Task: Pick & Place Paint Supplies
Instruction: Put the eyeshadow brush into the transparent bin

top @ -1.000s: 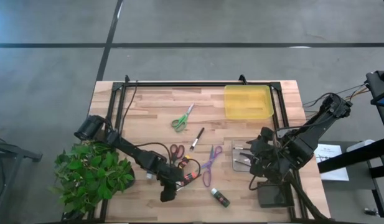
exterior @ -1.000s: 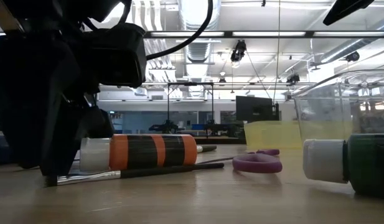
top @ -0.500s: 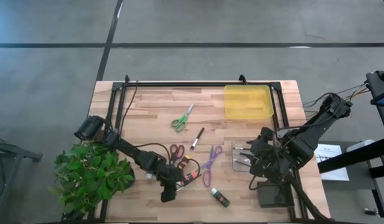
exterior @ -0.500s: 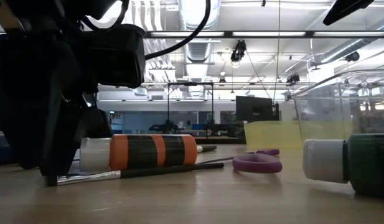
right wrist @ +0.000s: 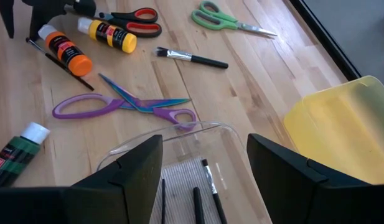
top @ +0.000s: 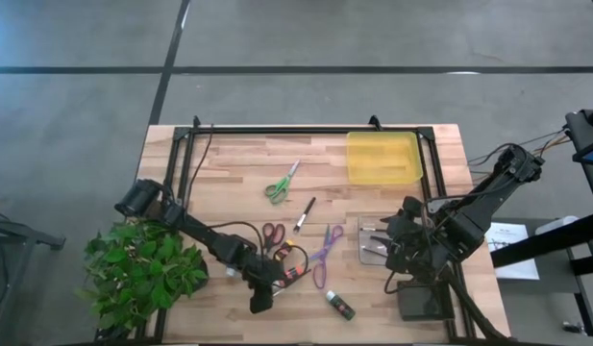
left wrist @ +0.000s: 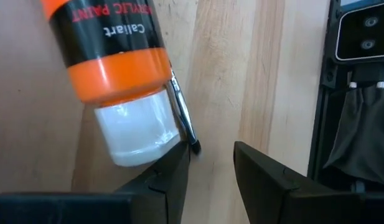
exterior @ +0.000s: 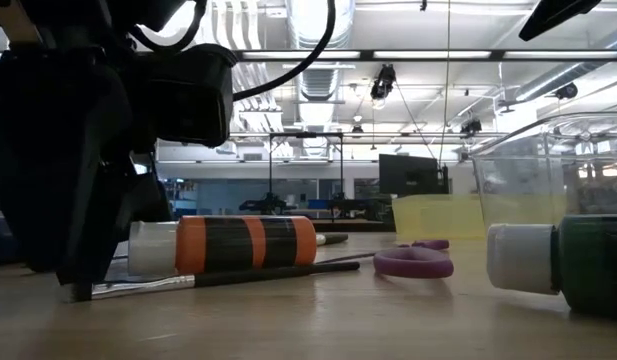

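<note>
My left gripper [left wrist: 210,165] is open and points down at the table's near side [top: 260,293]. Beside it lie an orange paint tube [left wrist: 114,62] with a white cap and a thin dark brush [left wrist: 182,115]. The brush's end lies between the fingers, close by one fingertip [left wrist: 170,171]. Both rest flat on the wood. A yellow tube [right wrist: 107,32], red scissors [right wrist: 132,15], purple scissors [right wrist: 126,102], green scissors [top: 282,183], a short brush [top: 305,213] and a green tube [top: 340,306] lie around. My right gripper [right wrist: 204,180] is open over a clear tray [right wrist: 179,134] that holds brushes. My left gripper comes from above, pointing down, with its fingers on either side of the thin brush's end [left wrist: 193,146]. Whether the nearer fingertip touches the brush or the tube's white cap [left wrist: 139,134], I cannot tell. Brush and tube lie flat on the table.
A yellow bin [top: 383,157] stands at the far right of the table. A leafy potted plant [top: 142,269] sits at the near left corner, next to my left arm. Bare wood lies along the far left and the near edge.
In the low view my left gripper has shifted slightly toward the table's left, beside the brush's end. The tube, the brush and the other things lie where they were.
</note>
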